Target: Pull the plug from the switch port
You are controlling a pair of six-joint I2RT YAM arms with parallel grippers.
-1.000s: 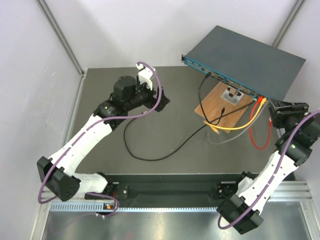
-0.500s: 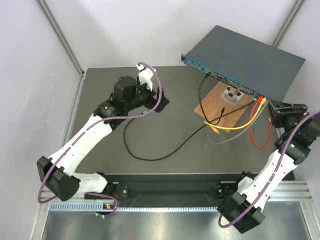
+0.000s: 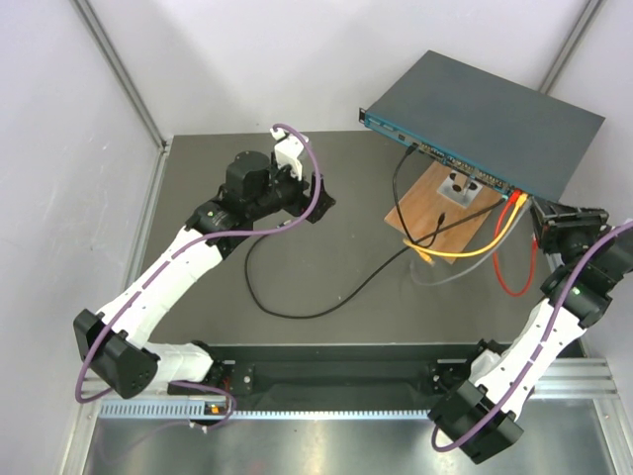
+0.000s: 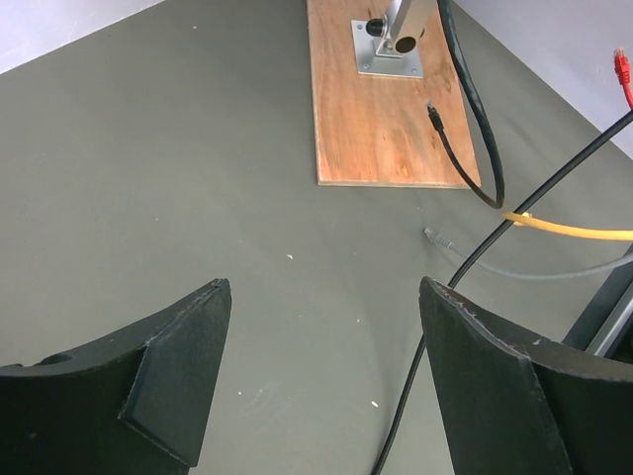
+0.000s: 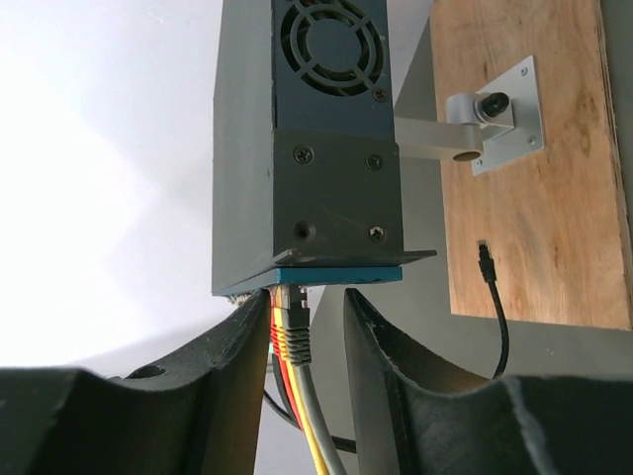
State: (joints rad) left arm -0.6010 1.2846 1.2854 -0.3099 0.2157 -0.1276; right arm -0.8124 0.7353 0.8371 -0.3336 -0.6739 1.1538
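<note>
— Lettering on the switch (image 5: 336,188), can any of it be read?
— Print along its teal face is too small to make out from the top camera. Your right wrist camera shows only screws and a fan grille on the end panel.
— Which way does it lie?
— Its near end sits just beyond your right gripper (image 5: 307,297), and the long axis stretches away from those fingertips toward the far left. The teal socket face looks back toward your arms. The wooden board (image 5: 534,178) lies below it, off to the left of your fingers.
— And the plug?
— The grey plug (image 5: 293,315) sits in the end socket, between your right fingers, with a bundle of red and yellow cables (image 5: 285,346) beside it. The jaws stand apart, and a gap shows between the plug and the right-hand finger, so nothing is clamped.
— Left side?
— Your left gripper (image 4: 324,292) hangs spread wide above the table (image 4: 198,178). A black cable (image 4: 475,252) runs past its right finger, and the board lies well ahead.
</note>
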